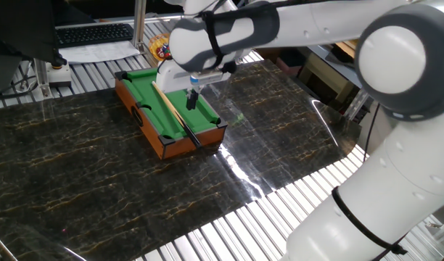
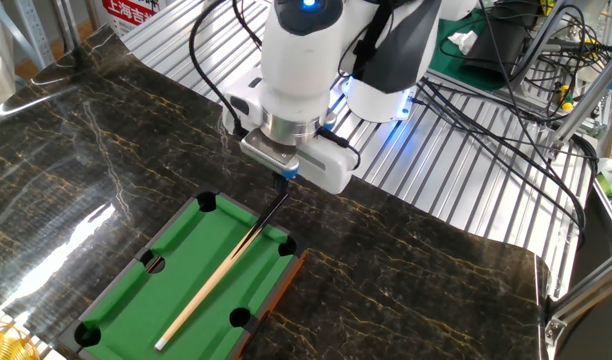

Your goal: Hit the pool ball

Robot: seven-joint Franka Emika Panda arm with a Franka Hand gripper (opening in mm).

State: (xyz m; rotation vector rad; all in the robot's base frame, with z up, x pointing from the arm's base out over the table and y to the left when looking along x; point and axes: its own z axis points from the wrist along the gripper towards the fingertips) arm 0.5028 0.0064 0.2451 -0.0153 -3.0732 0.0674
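- The robot's hand (image 1: 193,92) hangs above the green felt of the small wooden-framed pool table (image 1: 144,127), near the end facing 5 o'clock in the view from the robot's side. Its fingers look pressed close together with nothing between them, though they are too small and dark to be sure.
- One long wooden cue stick with a dark butt (image 1: 175,114) lies on the felt. Its long axis runs from 11 o'clock to 5 o'clock in that view, and the dark end overhangs the middle of the rail at the 5 o'clock end.
- The hand sits just beside the cue, at about 2 o'clock from the cue's middle, apart from it and above it.
- The tiny orange pool ball cannot be found in either view; the felt looks bare apart from the cue, and the arm hides part of it.
- In the opposite view, the cue (image 2: 218,276) lies diagonally, its pale tip toward 7 o'clock.
- Counted: one toy pool table (image 2: 116,283), one cue, six pockets, one arm.
- The black marbled table (image 1: 77,167) carries the toy table.
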